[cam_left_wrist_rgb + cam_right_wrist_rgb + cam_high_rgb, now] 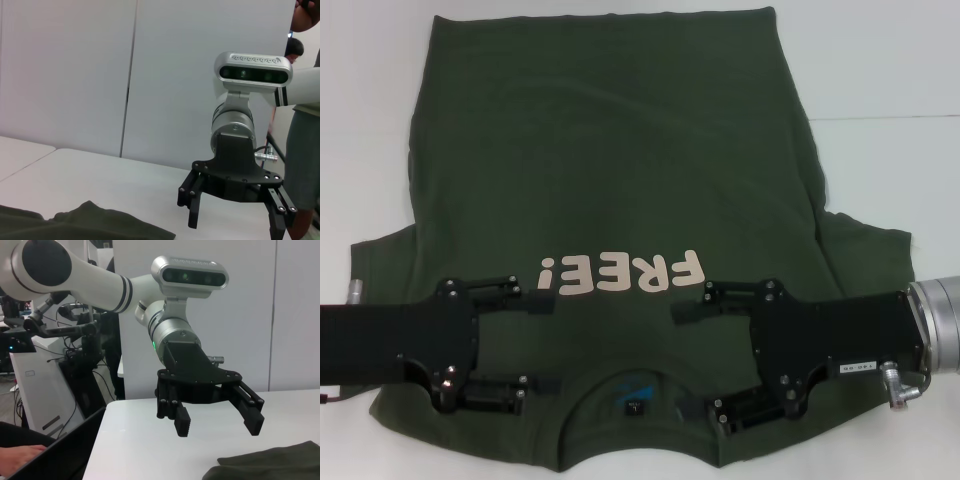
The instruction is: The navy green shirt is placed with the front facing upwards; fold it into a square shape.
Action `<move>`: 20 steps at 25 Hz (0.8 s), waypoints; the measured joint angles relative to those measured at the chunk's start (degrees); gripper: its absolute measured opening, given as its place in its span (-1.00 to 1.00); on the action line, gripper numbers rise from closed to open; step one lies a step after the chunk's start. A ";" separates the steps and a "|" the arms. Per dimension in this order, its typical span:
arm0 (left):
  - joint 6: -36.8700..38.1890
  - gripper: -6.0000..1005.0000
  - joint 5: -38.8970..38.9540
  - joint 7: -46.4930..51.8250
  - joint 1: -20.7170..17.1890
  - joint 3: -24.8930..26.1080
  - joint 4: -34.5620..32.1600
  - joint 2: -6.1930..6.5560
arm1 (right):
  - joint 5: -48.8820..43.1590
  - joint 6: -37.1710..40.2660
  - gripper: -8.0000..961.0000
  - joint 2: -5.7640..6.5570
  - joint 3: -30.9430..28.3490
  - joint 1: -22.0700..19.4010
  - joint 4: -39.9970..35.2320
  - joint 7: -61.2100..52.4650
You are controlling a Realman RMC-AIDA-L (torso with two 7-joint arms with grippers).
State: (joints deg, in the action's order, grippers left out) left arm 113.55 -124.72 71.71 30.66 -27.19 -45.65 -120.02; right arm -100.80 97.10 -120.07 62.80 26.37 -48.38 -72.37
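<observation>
Your navy green shirt [610, 190] lies flat on the white table [880, 80], print side up, with the collar [635, 385] at the near edge and the hem at the far side. The pale "FREE!" print [620, 273] sits between your two grippers. Your left gripper [542, 343] hovers over the near left part of the shirt, jaws spread wide and gripping nothing. Your right gripper [692, 365] hovers over the near right part, jaws likewise spread and empty, facing the left one across the collar.
</observation>
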 joint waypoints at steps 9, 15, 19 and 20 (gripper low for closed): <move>0.10 0.65 0.00 -0.34 -0.03 0.04 0.20 0.05 | -0.01 0.44 0.93 0.12 0.11 -0.05 1.66 1.72; 0.09 0.65 0.00 -0.45 -0.16 0.03 0.36 -0.03 | -0.01 0.26 0.93 0.19 -0.28 -0.08 2.25 1.64; -0.03 0.65 0.00 -0.51 -0.03 0.03 0.51 -0.09 | 0.06 -1.28 0.93 0.21 -1.89 0.61 2.62 -3.61; -0.06 0.65 0.01 -0.52 0.09 -0.03 0.62 -0.09 | 0.08 -2.09 0.93 0.30 -2.85 1.18 2.71 -5.57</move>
State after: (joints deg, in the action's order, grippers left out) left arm 113.49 -124.71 71.19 30.76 -27.23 -45.03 -120.11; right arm -100.72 95.02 -119.77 59.95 27.56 -45.67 -77.94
